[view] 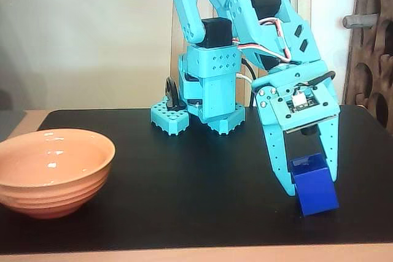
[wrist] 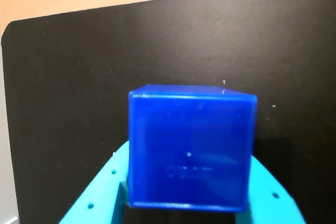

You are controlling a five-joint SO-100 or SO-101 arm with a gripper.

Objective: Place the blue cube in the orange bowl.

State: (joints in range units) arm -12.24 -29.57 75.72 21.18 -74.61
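Fixed view: the turquoise two-finger tool [view: 307,182] of the turquoise plastic arm [view: 245,23] points steeply downward at the 4 o'clock part of the picture. The arm rises from its base [view: 199,115] at 12 o'clock, folds over at the top edge and descends to the right. A small camera module sits on the wrist plate above the fingers. The longer perforated finger [view: 277,157] reaches down on the left of the small, smooth, deep-blue cube [view: 315,185]; the second finger [view: 331,148] lies against the cube's upper right. The tool is closed narrowly on the cube, which is tilted, its lower corner at or just above the matte black worktop [view: 184,182]; contact there cannot be told.

Wrist view: the blue cube [wrist: 190,148] fills the centre toward 6 o'clock, flanked at both lower sides by the turquoise fingers [wrist: 100,192], which touch its side faces. Black worktop [wrist: 79,77] lies beyond it, with a pale wooden edge at 12 o'clock.

Fixed view, outward: the wide, glossy peach-orange ridged bowl [view: 52,170] stands upright at 8 o'clock, well apart from tool and cube, nothing visible inside it.
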